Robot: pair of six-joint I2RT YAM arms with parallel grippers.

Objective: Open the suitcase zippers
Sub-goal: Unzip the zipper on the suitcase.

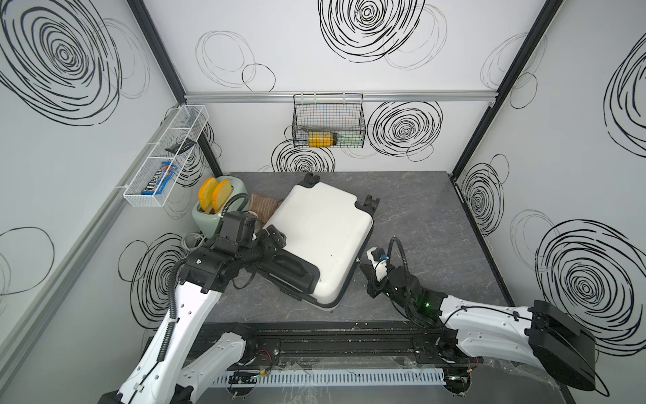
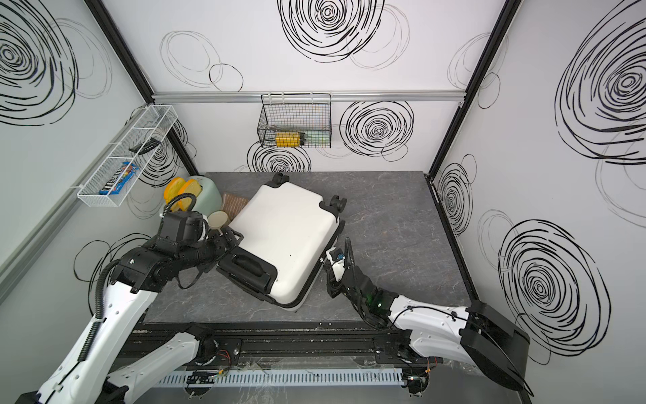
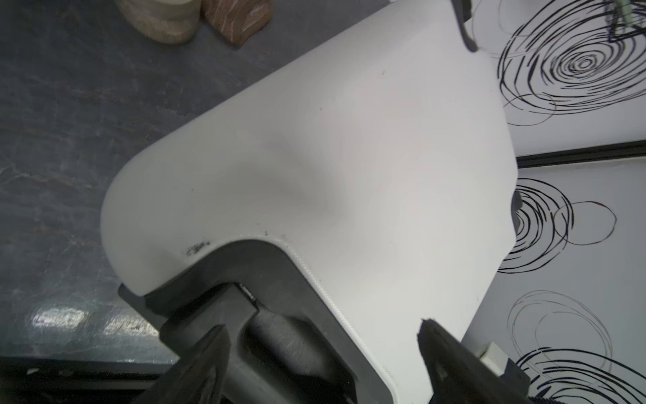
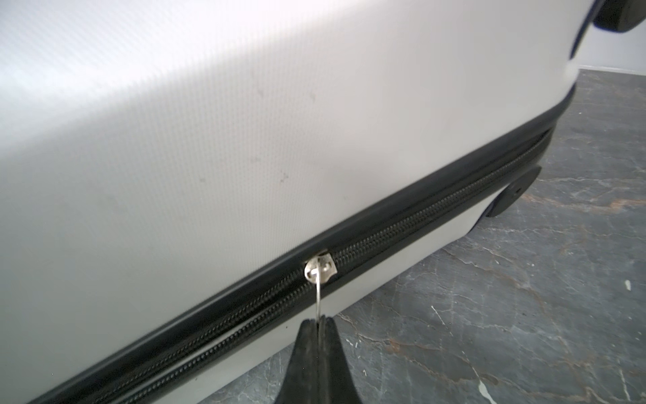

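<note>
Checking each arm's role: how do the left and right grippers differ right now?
The left gripper stands wide open; the right gripper is shut. The left gripper is at the handle end of the suitcase; the right gripper pinches the zipper pull on its side. Both are at the suitcase.

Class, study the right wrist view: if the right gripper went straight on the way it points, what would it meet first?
Probably the silver slider of the zippers: the right gripper, shut on its pull tab, points straight at it on the suitcase side.
</note>
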